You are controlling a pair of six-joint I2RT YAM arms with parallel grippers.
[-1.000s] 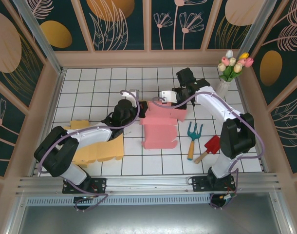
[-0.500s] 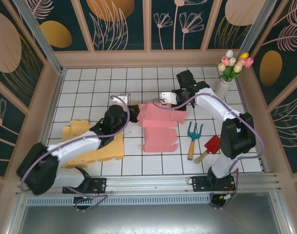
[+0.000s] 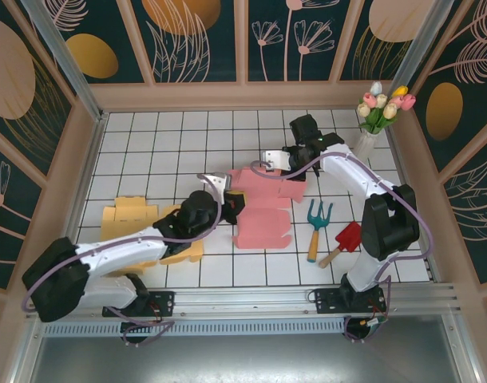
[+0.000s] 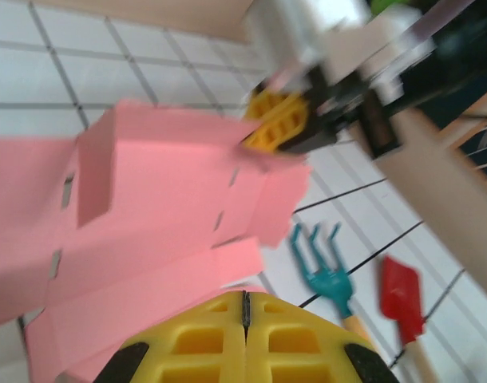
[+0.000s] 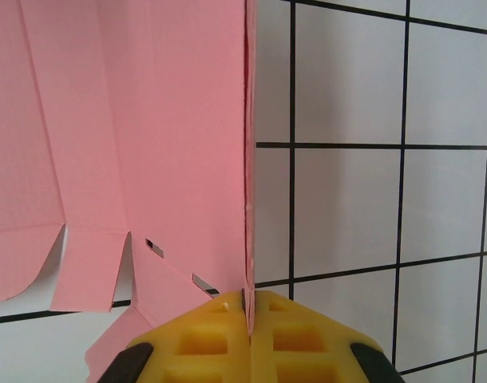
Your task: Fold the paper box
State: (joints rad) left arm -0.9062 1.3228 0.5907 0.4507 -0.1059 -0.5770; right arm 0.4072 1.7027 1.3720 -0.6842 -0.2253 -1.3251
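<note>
The pink paper box (image 3: 259,219) lies partly folded in the middle of the tiled table, with its back panel raised. My right gripper (image 3: 285,169) is shut on the top edge of that upright panel. In the right wrist view the pink panel (image 5: 148,120) runs straight into the seam between the yellow fingers (image 5: 219,339). My left gripper (image 3: 231,203) is at the box's left side with its jaws shut and nothing between them. In the left wrist view its tips (image 4: 245,297) hover just over the box's pink flaps (image 4: 148,207).
A flat yellow cardboard blank (image 3: 144,231) lies under the left arm. A teal hand rake (image 3: 317,219) and a red trowel (image 3: 347,239) lie right of the box. A vase of tulips (image 3: 371,120) stands at the back right corner by the wall.
My left arm has swung from the box's back left corner toward the near side and now sits at the box's left edge. The right gripper has kept its hold.
</note>
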